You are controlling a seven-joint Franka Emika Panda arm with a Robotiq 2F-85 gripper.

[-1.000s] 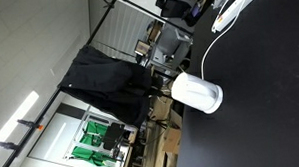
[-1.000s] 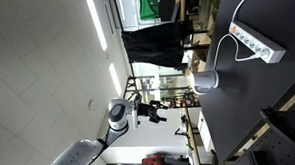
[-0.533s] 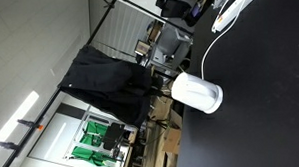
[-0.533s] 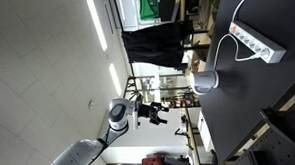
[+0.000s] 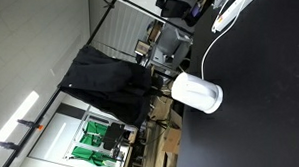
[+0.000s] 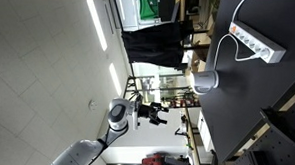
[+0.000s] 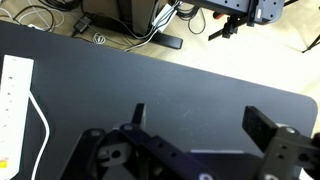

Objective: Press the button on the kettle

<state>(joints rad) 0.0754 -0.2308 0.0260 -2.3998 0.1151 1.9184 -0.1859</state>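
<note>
The white kettle (image 5: 197,92) stands on the black table (image 5: 264,79); both exterior views are rotated, and it also shows in an exterior view (image 6: 207,82). Its button is too small to make out. A white cord runs from it across the table. My gripper (image 7: 200,120) is open and empty in the wrist view, its two black fingers wide apart over bare black tabletop. The kettle is out of the wrist view. In an exterior view the arm (image 6: 117,118) and gripper (image 6: 155,112) hang well away from the table and the kettle.
A white power strip (image 6: 258,42) lies on the table, also at the left edge of the wrist view (image 7: 12,100), with cords. A black cloth (image 5: 109,80) hangs beyond the table edge. Cables and stands (image 7: 150,20) sit past the table's far edge.
</note>
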